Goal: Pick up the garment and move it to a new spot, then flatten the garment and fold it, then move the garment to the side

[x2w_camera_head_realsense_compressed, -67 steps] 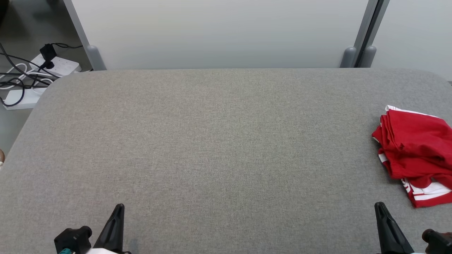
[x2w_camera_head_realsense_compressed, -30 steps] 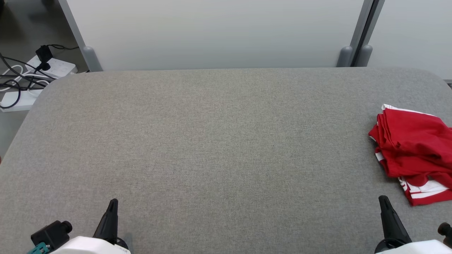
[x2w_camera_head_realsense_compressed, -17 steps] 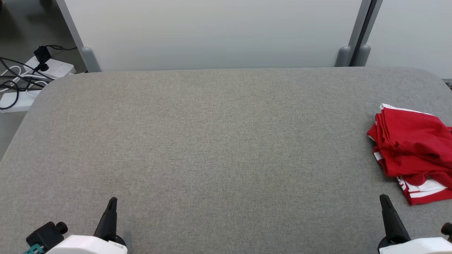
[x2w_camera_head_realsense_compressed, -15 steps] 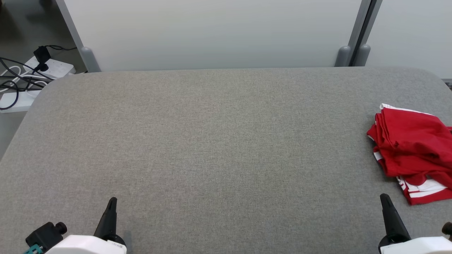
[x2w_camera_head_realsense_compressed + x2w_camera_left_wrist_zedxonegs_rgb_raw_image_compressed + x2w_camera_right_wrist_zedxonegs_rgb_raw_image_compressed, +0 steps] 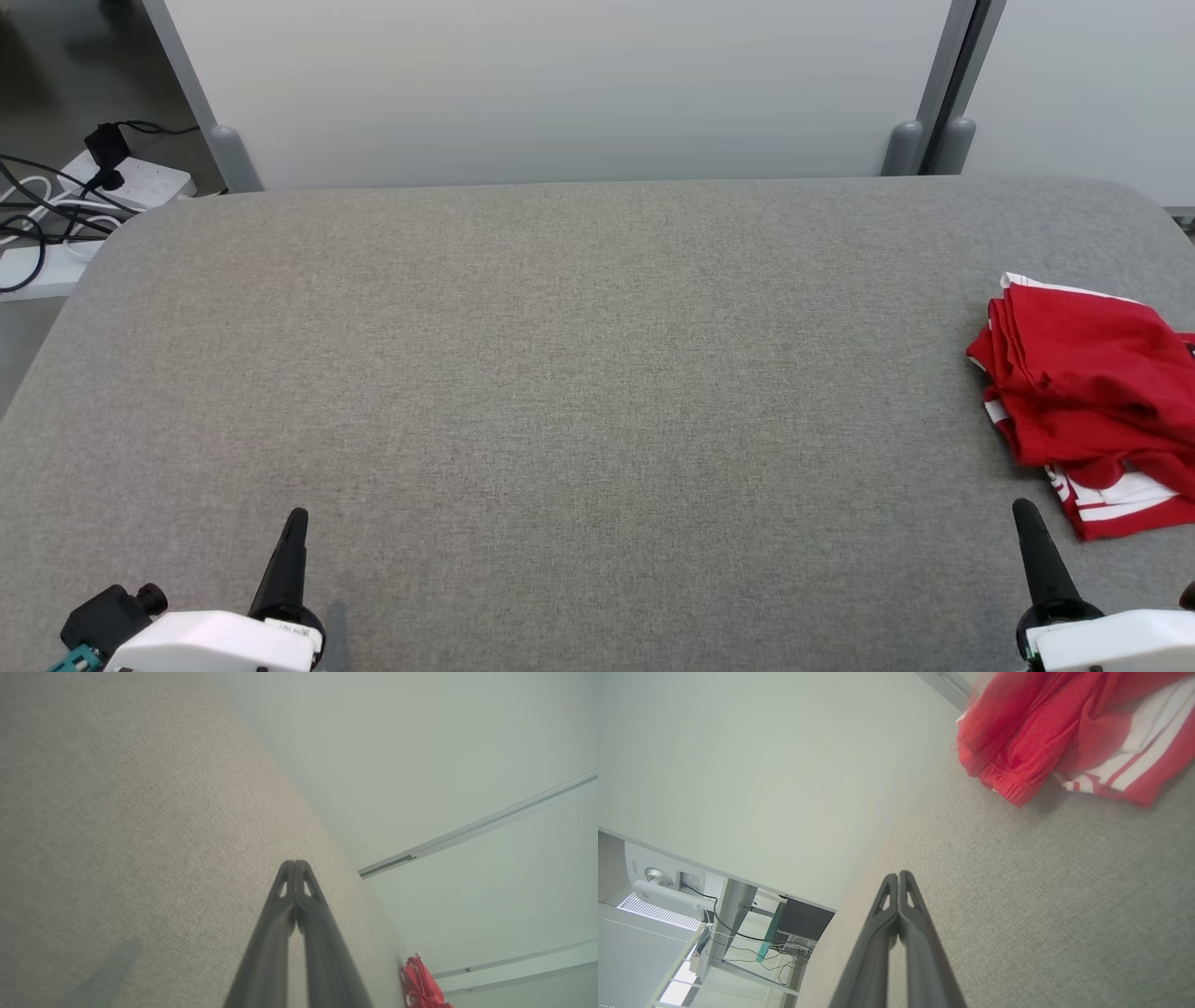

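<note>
A wide table covered in grey woven fabric, its far corners rounded, takes up most of the head view. Behind its far edge stand pale, plain partition panels held by grey posts, each ending in a rounded foot. At the far left the floor is dark grey. Two white power strips lie there with black cables looping over them and a black plug in the farther strip. The light is soft and even. In the right wrist view, the white back of a monitor sits on a desk beyond the panels, with wires hanging below, a dark box beside it and bright window blinds behind.
</note>
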Available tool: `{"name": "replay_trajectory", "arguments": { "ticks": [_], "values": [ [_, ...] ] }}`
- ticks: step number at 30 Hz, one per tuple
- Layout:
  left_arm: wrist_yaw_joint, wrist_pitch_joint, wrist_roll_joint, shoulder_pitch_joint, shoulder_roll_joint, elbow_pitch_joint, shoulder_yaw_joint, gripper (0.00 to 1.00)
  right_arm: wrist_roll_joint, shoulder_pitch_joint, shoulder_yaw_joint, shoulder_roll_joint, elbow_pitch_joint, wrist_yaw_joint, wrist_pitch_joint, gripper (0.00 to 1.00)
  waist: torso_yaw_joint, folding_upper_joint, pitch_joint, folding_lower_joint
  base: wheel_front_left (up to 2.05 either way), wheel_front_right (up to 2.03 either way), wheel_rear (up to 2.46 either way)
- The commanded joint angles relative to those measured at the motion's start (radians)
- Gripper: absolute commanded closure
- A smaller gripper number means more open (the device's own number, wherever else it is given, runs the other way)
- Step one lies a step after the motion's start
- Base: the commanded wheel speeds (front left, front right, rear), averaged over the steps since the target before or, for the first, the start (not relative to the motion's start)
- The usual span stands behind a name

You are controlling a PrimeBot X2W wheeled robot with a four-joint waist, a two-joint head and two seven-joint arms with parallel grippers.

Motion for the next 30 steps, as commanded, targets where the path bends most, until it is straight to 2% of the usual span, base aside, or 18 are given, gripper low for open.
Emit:
{"name": "replay_trajectory", "arguments": {
  "ticks": [1, 30],
  "values": [
    [-0.016, 0.009, -0.032, -0.063, 0.005, -0.019, 0.038, 1.00, 0.043, -0.048, 0.010, -0.021, -0.017, 0.001, 0.008, 1.00, -0.001, 0.0000, 0.000, -0.0001, 0.00, 0.00, 0.00],
    [-0.071, 0.089, -0.292, -0.097, -0.054, -0.004, 0.128, 1.00, 0.363, -0.112, -0.011, -0.024, 0.035, 0.001, 0.067, 1.00, -0.011, 0.0000, 0.000, -0.0001, 0.00, 0.00, 0.00]
  ]
}}
